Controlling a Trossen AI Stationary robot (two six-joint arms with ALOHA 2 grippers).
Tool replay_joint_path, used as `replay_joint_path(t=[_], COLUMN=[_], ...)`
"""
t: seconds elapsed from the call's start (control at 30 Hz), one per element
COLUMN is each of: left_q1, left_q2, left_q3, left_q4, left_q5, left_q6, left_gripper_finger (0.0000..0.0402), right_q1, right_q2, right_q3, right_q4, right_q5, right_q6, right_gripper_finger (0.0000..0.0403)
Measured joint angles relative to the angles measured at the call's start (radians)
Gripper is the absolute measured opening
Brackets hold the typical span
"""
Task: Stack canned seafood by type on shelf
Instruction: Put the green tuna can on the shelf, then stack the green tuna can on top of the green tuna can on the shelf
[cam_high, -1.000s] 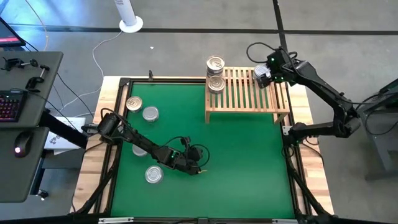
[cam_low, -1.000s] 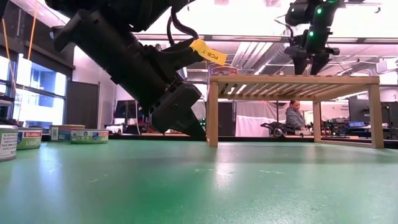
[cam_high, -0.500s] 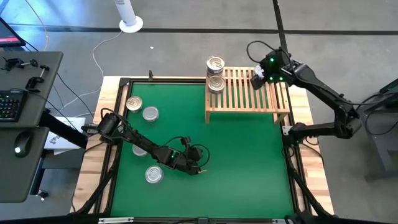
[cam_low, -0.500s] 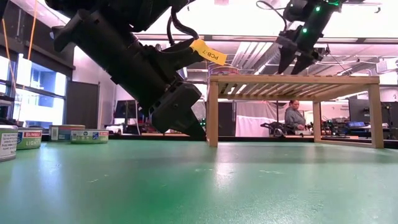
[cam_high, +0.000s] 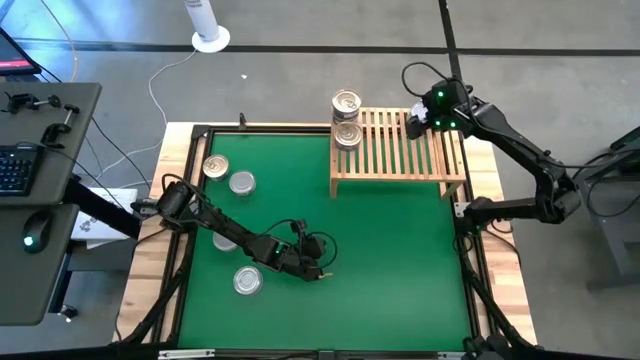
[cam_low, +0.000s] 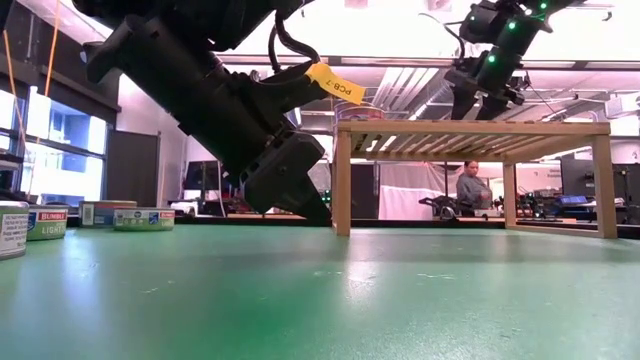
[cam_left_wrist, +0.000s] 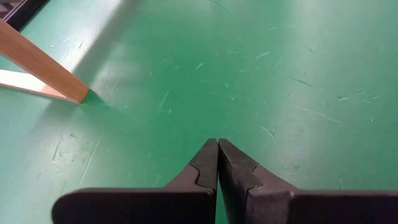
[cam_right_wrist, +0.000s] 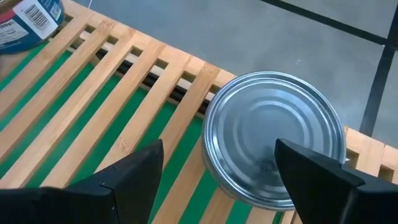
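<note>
**Ann:** High view first: green counter (cam_high: 390, 260) in a pale wood frame on grey floor, a desk with a keyboard (cam_high: 12, 172) alongside. The low view catches a seated person (cam_low: 474, 190) in the room beyond.

**Ben:** And the tins?

**Ann:** Four loose tins (cam_high: 230, 182) on the green, two side by side at one end of the slatted shelf (cam_high: 398, 160).

**Ben:** End effectors?

**Ann:** Left end effector (cam_high: 322, 270) low over bare counter, fingers (cam_left_wrist: 208, 163) pressed together, holding nothing. Right end effector (cam_high: 415, 122) above the shelf's far corner, fingers (cam_right_wrist: 134, 171) spread wide over a silver tin (cam_right_wrist: 273, 137) lying on the slats, not gripping it.
</note>
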Motion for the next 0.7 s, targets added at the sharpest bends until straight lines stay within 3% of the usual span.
replay_joint_path(t=[0.43, 0.57, 0.7], left_q1=[0.000, 0.000, 0.000], left_q2=[0.000, 0.000, 0.000], left_q3=[0.000, 0.000, 0.000], left_q4=[0.000, 0.000, 0.002], left_q5=[0.001, 0.001, -0.002], left_q6=[0.000, 0.000, -0.001], left_gripper_finger=[0.0000, 0.0000, 0.0000], right_q1=[0.063, 0.182, 0.403], right_q2=[-0.065, -0.160, -0.282], right_q3=[0.034, 0.009, -0.099], right_q4=[0.028, 0.029, 0.088], right_q5=[0.000, 0.000, 0.051], right_q6=[-0.057, -0.052, 0.003], right_gripper_finger=[0.0302, 0.0302, 0.0302])
